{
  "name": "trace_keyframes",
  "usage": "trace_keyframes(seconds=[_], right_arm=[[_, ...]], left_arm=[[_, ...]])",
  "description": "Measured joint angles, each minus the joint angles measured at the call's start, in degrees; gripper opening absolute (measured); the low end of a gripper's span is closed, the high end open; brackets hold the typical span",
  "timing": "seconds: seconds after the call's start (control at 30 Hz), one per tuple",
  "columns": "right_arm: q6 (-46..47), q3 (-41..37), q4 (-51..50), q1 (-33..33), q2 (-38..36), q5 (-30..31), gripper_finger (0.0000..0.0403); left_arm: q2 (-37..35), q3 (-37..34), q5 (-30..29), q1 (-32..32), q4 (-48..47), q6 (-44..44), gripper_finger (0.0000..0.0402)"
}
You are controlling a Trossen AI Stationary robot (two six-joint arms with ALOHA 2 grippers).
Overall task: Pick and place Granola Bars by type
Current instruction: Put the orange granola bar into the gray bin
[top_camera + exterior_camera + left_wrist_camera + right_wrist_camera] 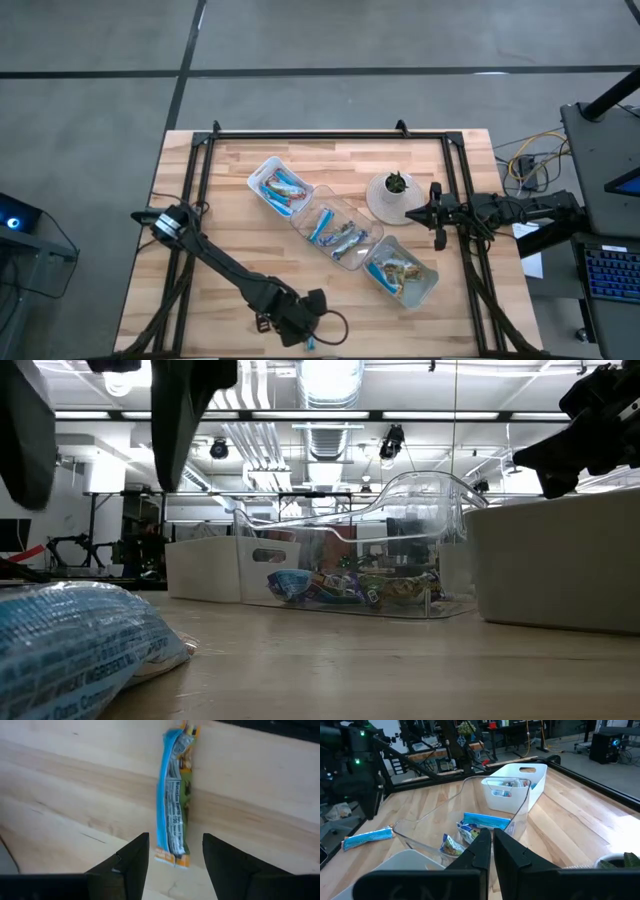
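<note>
— Where is the left gripper working?

— It is hanging low over the near edge of the desk, right above a single granola bar that is lying flat on the wood. Its fingers are standing wide apart, one on each side of the bar's near end, gripping nothing.

— And the other bars?

— They are sitting in three containers running diagonally across the middle of the desk: a white bin, a clear tray and another bin. Blue and greenish wrappers are showing in them.

— The right gripper?

— It is waiting at the right side of the desk, beside a small potted plant. Its fingers are pressing almost together, holding nothing.
</note>
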Motion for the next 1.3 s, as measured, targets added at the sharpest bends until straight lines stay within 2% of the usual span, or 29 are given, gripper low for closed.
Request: trace_keyframes(seconds=[1.3], right_arm=[[0.0,0.0,0.0,0.0,0.0,0.0,0.0013]], left_arm=[[5.4,0.0,1.6,2.0,0.9,2.1,0.0168]])
